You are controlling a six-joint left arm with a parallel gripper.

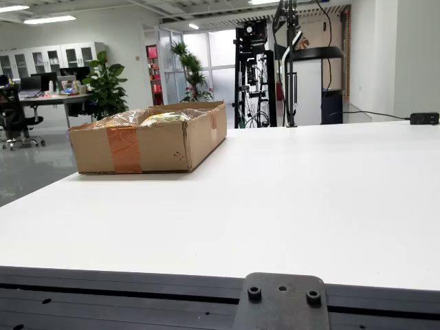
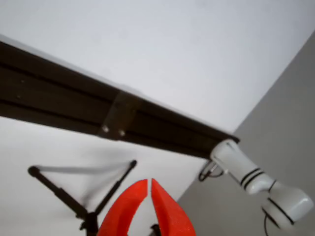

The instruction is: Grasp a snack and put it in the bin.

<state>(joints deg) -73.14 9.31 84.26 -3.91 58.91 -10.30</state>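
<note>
Crinkly bagged snacks [image 1: 163, 118] in the cardboard box [image 1: 148, 144], upper left, look light, soft, slippery; pinch a gathered edge. The red hand [image 2: 149, 183] is closed, empty.

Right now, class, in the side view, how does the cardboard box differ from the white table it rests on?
The cardboard box is brown, with an orange-brown tape strip on its front; the table is plain white. The box is small and sits at the far left; the table spans the view. The box holds wrapped snacks; the table's remaining surface shows only a black adapter with a cable. Both have flat, straight-edged faces.

no readable text, labels or numbers
</note>
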